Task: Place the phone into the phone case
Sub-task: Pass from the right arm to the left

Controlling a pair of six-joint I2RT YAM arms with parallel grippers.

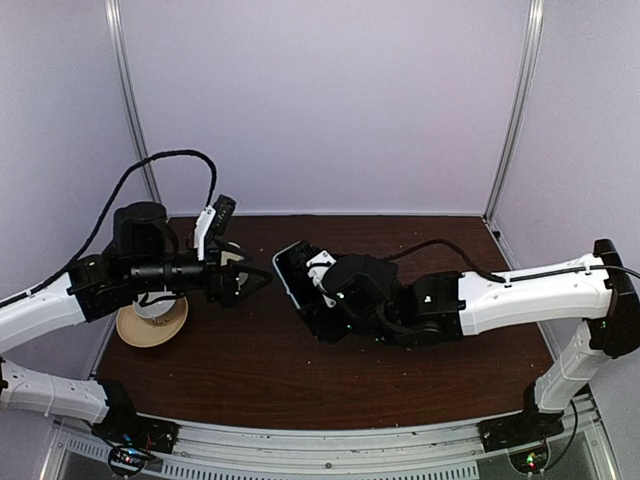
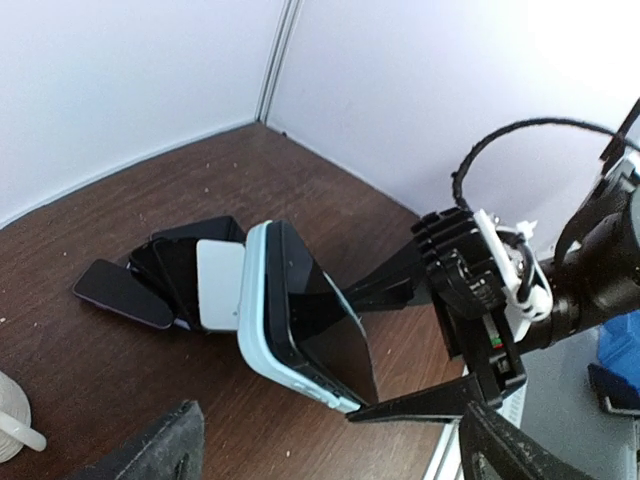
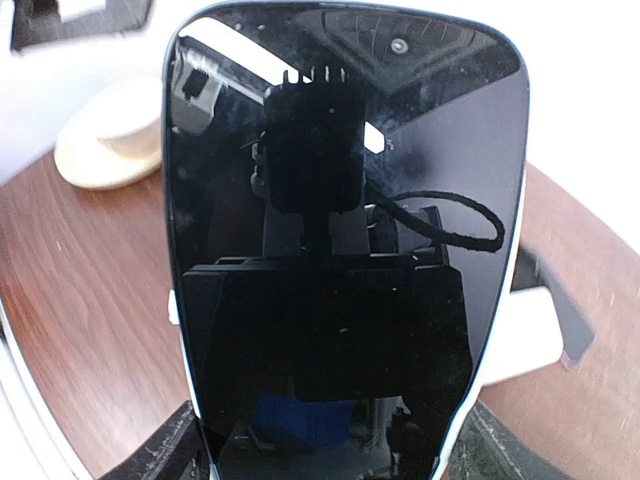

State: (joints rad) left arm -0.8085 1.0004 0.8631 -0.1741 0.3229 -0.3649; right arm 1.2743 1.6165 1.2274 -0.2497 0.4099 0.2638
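Observation:
The phone [image 3: 340, 250], black with a glossy screen, fills the right wrist view and sits in the light blue phone case [image 2: 258, 340]. Its black edge stands a little proud of the case rim. My right gripper [image 3: 325, 450] is shut on the cased phone across its width and holds it tilted above the table [image 1: 300, 272]. My left gripper [image 1: 256, 277] is open just left of the phone. In the left wrist view its fingers [image 2: 165, 440] stand wide at the bottom corners, apart from the case.
A pile of dark phones and cases [image 2: 185, 265] with a white card [image 2: 220, 285] lies on the brown table behind the held phone. A cream saucer with a white cup [image 1: 152, 320] sits under the left arm. White walls close in the back and sides.

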